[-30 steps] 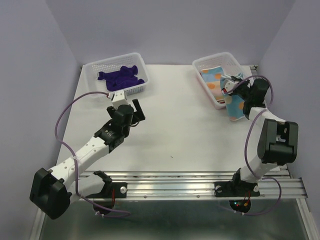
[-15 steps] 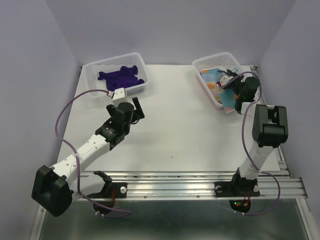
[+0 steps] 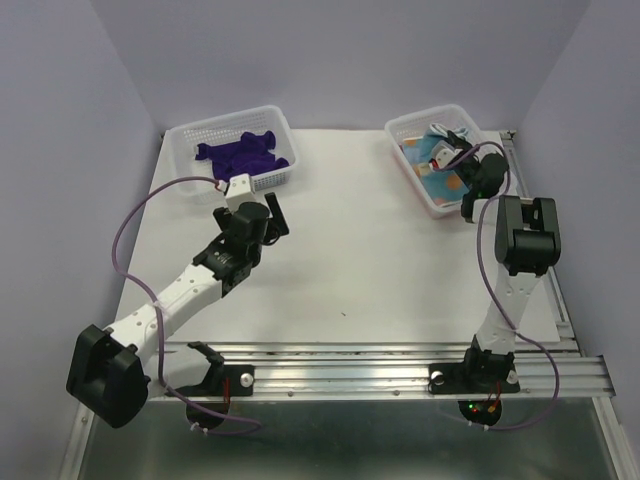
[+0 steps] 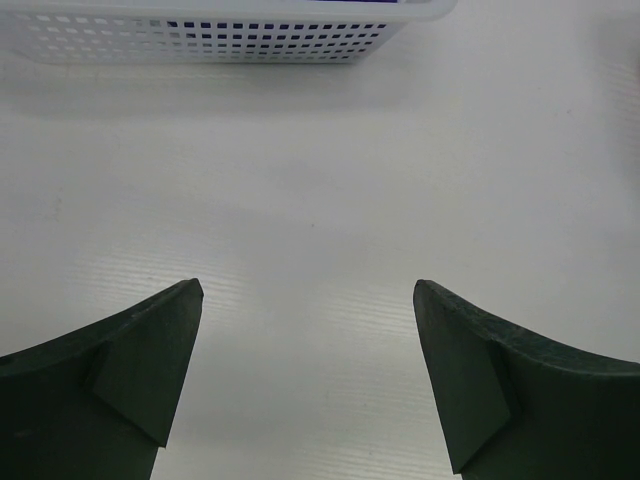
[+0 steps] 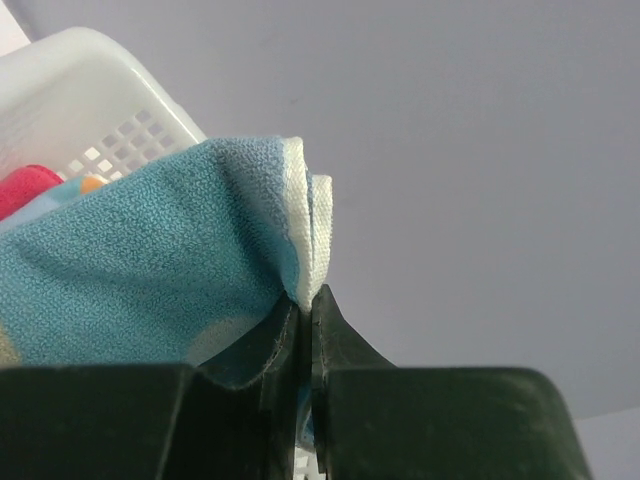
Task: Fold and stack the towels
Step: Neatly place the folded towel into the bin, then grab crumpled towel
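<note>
My right gripper (image 3: 452, 158) is shut on the edge of the light blue towel with orange spots (image 3: 432, 158), over the right white basket (image 3: 412, 127). In the right wrist view the blue towel (image 5: 150, 270) bunches at the closed fingertips (image 5: 312, 300), with a bit of pink-red cloth (image 5: 25, 185) at the left edge. The dark purple towel (image 3: 243, 152) lies crumpled in the left white basket (image 3: 185, 135). My left gripper (image 3: 268, 212) is open and empty over the bare table, just in front of that basket; its fingers (image 4: 150, 350) frame white tabletop.
The left basket's wall (image 4: 230, 30) shows at the top of the left wrist view. The white table (image 3: 350, 250) lies between the two arms. Lilac walls enclose the table at the back and sides. A metal rail (image 3: 380, 372) runs along the near edge.
My right gripper has moved back from beside the right basket to over it, carrying the blue towel back above the basket. My left gripper has shifted slightly toward the left basket.
</note>
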{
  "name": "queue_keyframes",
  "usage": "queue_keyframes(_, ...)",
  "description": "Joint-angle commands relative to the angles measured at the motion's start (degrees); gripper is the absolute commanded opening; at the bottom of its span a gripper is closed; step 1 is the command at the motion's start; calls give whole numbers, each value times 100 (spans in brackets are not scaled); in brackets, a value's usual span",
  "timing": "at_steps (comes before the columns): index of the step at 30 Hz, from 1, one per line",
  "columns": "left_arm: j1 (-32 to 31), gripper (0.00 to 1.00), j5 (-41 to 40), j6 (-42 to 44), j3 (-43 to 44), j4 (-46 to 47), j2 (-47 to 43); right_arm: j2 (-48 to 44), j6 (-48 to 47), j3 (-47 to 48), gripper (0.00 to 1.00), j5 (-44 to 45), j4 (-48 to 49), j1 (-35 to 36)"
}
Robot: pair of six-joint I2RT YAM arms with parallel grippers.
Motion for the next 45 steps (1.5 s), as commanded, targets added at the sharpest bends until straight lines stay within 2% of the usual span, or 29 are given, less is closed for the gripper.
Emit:
queue_keyframes(1, 36, 99, -188, 92, 264, 124, 15, 133, 168, 465, 1, 96, 602, 79)
queue_keyframes(3, 54, 99, -188, 92, 272, 124, 41, 221, 186, 509, 1, 123, 619, 97)
queue_keyframes(6, 63, 99, -179, 110, 334, 124, 103, 282, 273, 588, 23, 149, 593, 123)
queue_keyframes(7, 71, 99, -179, 136, 351, 124, 155, 326, 291, 623, 51, 175, 558, 141)
queue_keyframes(9, 89, 99, -179, 171, 421, 124, 234, 352, 300, 650, 100, 271, 549, 150)
queue_keyframes(15, 422, 99, -74, 136, 966, -184, 559, 89, 1028, 308, 100, 492, 1154, 194)
queue_keyframes(19, 825, 99, 102, 259, 1554, -140, 936, -200, 2458, -175, 100, 746, 2366, 202)
queue_keyframes(20, 932, 99, 259, 329, 1869, -140, 1164, -401, 3219, -394, 100, 877, 2716, 211)
queue_keyframes(21, 1055, 99, 382, 338, 2029, -158, 1306, -569, 3583, -483, 100, 948, 2720, 220)
queue_keyframes(22, 1334, 99, 488, 312, 2204, -193, 1464, -753, 4248, -553, 100, 984, 2537, 237)
queue_keyframes(24, 1564, 99, 796, 408, 2791, -254, 1815, -1480, 4946, -485, 100, 976, 943, 264)
queue_keyframes(25, 1661, 99, 831, 452, 2995, -307, 2191, -1684, 5245, 38, 100, 784, 40, 273)
queue_keyframes(26, 1871, 99, 988, 505, 3406, -342, 2412, -1782, 5762, 400, 100, 773, -1814, 368)
queue_keyframes(27, 1969, 99, 1086, 566, 3645, -377, 2641, -1827, 6089, 717, 100, 834, -2546, 439)
queue_keyframes(28, 2048, 99, 1182, 662, 3856, -456, 3087, -1888, 6527, 1173, 100, 878, -3067, 553)
queue_keyframes(29, 2136, 99, 1383, 733, 4093, -517, 3317, -1941, 6810, 1273, 100, 931, -3829, 580)
queue_keyframes(31, 2268, 99, 1491, 908, 4814, -667, 4029, -2098, 7442, 1449, 100, 1221, -4519, 719)
queue_keyframes(32, 2295, 99, 1552, 988, 5051, -720, 4275, -2160, 8011, 1502, 100, 1326, -5157, 756)
queue_keyframes(34, 2330, 99, 1737, 1128, 6111, -860, 4985, -2379, 8489, 1206, 100, 1746, -5680, 843)
queue_keyframes(35, 2330, 99, 1772, 1164, 6117, -974, 5242, -2468, 8578, 1204, 100, 1827, -5708, 896)
queue_keyframes(36, 2330, 99, 1816, 1173, 6761, -1071, 5497, -2538, 8675, 864, 100, 1863, -5700, 923)
queue_keyframes(38, 2357, 99, 1965, 1191, 7458, -1466, 6253, -2714, 8929, 467, 100, 1907, -5691, 1054)
queue_keyframes(39, 2374, 99, 2018, 1138, 8071, -1633, 6699, -2880, 8948, 100, 100, 1968, -5665, 1098)
queue_keyframes(42, 2514, 99, 2044, 858, 9100, -2027, 7482, -3197, 8870, -429, 100, 2179, -5735, 1292)
queue_keyframes(45, 2629, 99, 2247, 725, 9027, -1899, 7688, -3408, 8852, -755, 100, 2346, -5902, 1336)
